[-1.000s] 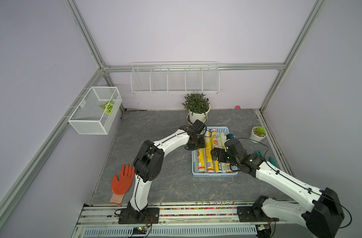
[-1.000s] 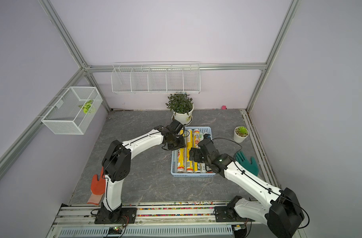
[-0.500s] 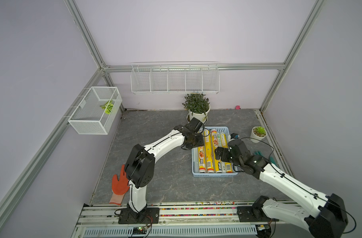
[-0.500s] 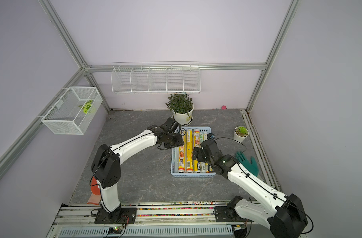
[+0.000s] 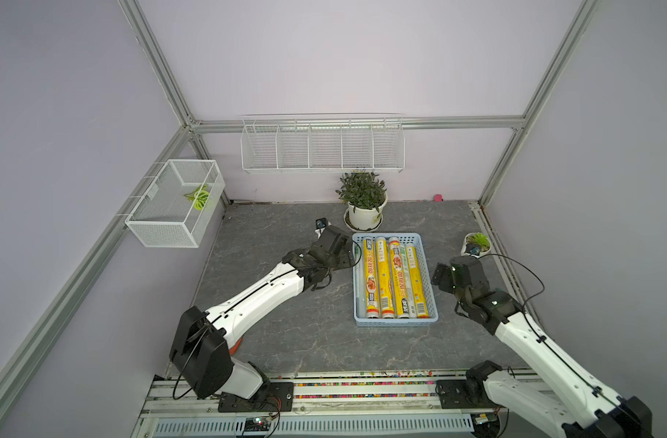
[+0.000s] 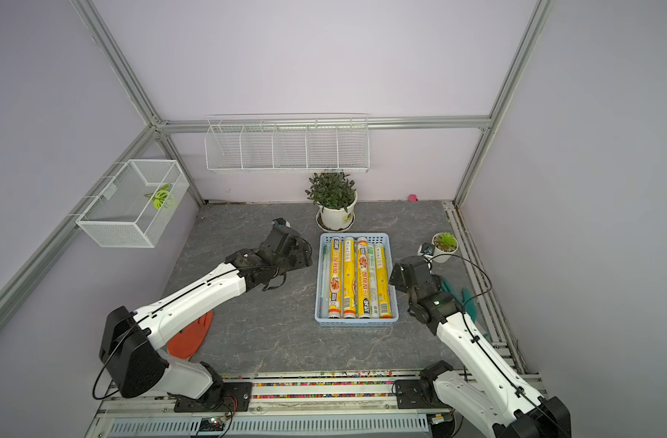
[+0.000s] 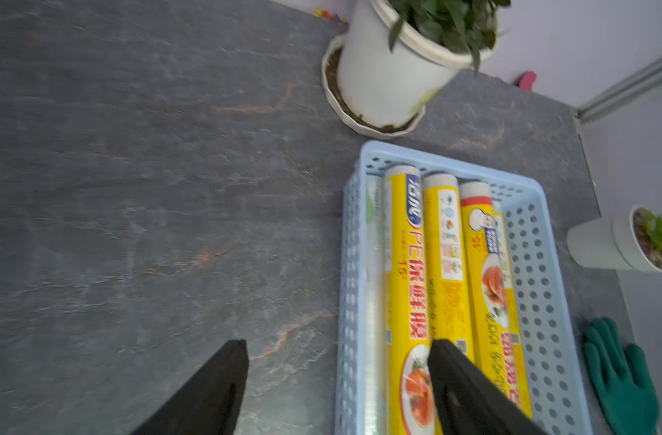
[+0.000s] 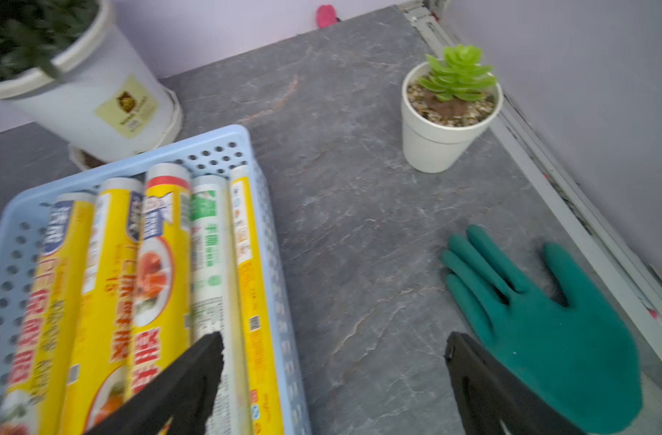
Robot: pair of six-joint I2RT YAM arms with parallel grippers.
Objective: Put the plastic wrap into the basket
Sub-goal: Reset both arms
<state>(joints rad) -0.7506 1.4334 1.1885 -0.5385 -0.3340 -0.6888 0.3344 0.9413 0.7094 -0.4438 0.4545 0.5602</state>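
Found the plastic wrap (image 5: 394,277) side by side in the basket (image 5: 396,323), on the desk (image 5: 286,322) between left gripper (image 7: 337,344) and right gripper (image 8: 333,339). Saw a glove (image 8: 547,331) just right of the latter, a small pot (image 8: 442,135) ahead.

I see pale lilac walls (image 5: 362,57) framed by aluminium posts (image 5: 160,64). The tabletop (image 5: 271,227) is grey marbled stone. A white wire rack (image 5: 322,151) hangs on the back wall, a wire-mesh box (image 5: 165,227) on the side wall. The light is soft and even.
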